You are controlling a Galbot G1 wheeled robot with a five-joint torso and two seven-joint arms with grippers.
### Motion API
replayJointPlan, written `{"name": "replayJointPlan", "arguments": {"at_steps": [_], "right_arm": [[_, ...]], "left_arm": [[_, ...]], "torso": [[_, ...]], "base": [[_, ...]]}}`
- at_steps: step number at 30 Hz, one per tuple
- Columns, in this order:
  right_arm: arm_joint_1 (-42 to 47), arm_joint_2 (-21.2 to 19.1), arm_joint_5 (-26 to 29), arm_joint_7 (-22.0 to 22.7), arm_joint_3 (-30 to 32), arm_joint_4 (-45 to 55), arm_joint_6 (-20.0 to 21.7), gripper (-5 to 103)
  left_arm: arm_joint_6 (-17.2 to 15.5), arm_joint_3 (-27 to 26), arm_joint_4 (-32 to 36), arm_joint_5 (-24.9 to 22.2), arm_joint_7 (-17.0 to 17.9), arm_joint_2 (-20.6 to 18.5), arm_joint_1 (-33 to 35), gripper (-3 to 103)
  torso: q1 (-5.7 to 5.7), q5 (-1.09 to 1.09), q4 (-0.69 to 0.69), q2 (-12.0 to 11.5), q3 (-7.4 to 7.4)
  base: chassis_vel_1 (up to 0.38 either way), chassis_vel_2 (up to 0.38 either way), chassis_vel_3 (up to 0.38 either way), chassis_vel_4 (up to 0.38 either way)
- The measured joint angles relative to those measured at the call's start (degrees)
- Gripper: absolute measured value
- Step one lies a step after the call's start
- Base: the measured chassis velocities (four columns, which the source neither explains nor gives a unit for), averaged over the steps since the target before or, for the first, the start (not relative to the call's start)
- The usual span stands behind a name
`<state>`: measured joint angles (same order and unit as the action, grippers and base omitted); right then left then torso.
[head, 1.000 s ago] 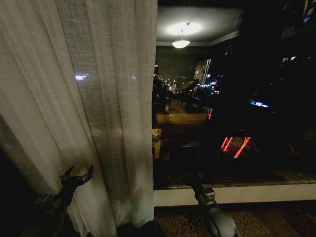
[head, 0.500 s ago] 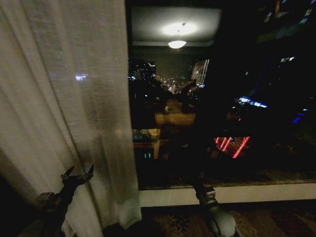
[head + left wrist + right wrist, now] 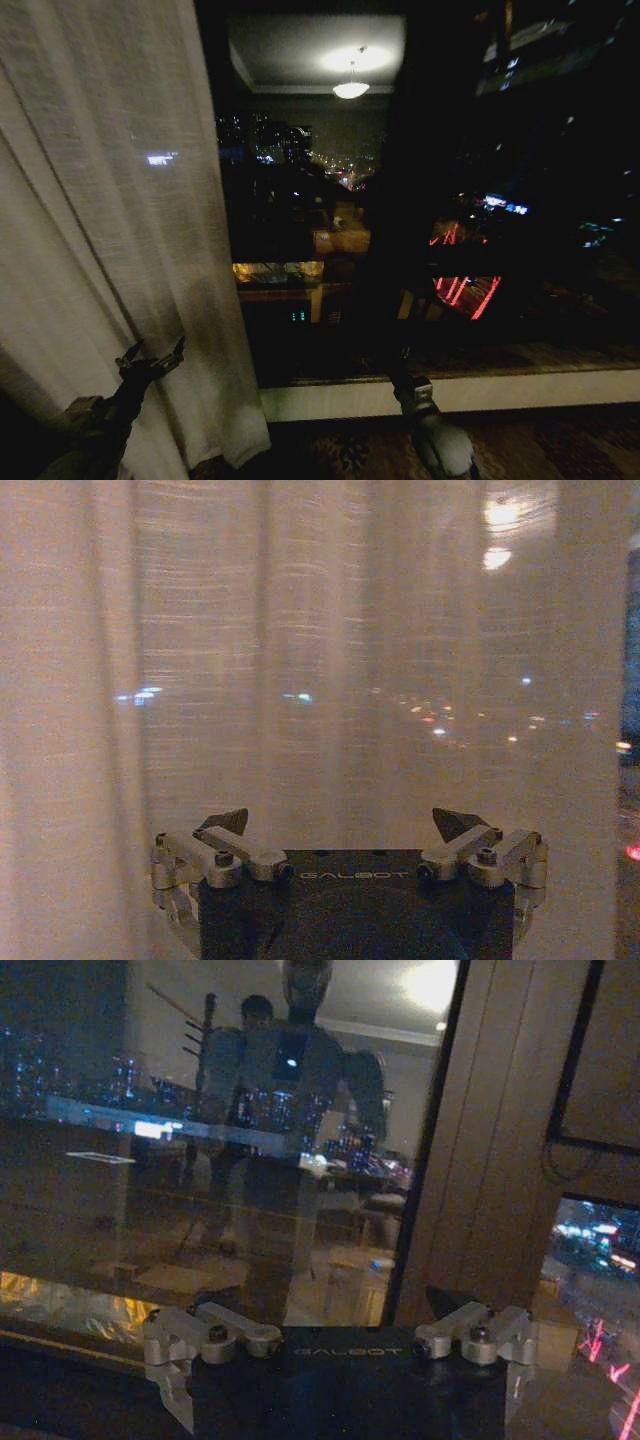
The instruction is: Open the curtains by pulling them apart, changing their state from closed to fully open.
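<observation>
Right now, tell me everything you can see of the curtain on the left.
The curtain is a sheer off-white panel with a loose woven texture and vertical pleats, hanging to the floor at the left of the dark window. City lights glimmer through it. Its inner edge slants down toward the sill, leaving the glass to its right uncovered. The left gripper, fingers open, sits low in front of the fabric; whether it touches is unclear.

Curtain: sheer off-white panel, vertical pleats, woven see-through texture; hangs at left of head view, bunched and slanting down to floor; city lights glow through fabric; its right edge ends against dark window glass.
</observation>
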<state>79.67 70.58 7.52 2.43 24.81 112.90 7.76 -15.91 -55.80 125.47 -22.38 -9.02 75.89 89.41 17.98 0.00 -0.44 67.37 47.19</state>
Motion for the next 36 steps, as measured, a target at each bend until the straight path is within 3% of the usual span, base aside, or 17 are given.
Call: {"name": "replayJointPlan", "arguments": {"at_steps": [4, 8, 25, 36], "right_arm": [[0.2, -0.4, 0.0, 0.0, 0.2, -0.4, -0.9, 100], [0.2, -0.9, 0.2, 0.0, 0.5, -0.9, -1.2, 100], [0.0, -1.3, 0.4, 0.3, 1.0, -1.9, -1.5, 100], [0.5, -1.0, 0.2, 0.4, 2.2, -2.0, -1.5, 100]], "left_arm": [[0.5, 0.6, 0.1, 0.9, -2.7, 0.1, 0.0, 100], [0.6, 2.3, -0.5, 1.9, -2.6, -0.3, -0.7, 100], [0.7, 15.0, -10.3, 3.2, 4.4, -3.6, -11.1, 100], [1.4, 18.0, -15.3, 3.2, 8.9, -5.6, -18.3, 101]], "torso": [[0.02, 0.01, 0.00, 0.0, 0.01], [0.00, 0.04, -0.01, 0.0, 0.00], [0.00, 0.02, -0.01, 0.0, 0.00], [0.00, 0.02, 0.00, 0.0, 0.00]], "base": [[-0.008, 0.046, 0.010, -0.048], [0.000, 0.000, 0.000, 0.000], [0.000, 0.000, 0.000, 0.000], [0.000, 0.000, 0.000, 0.000]]}}
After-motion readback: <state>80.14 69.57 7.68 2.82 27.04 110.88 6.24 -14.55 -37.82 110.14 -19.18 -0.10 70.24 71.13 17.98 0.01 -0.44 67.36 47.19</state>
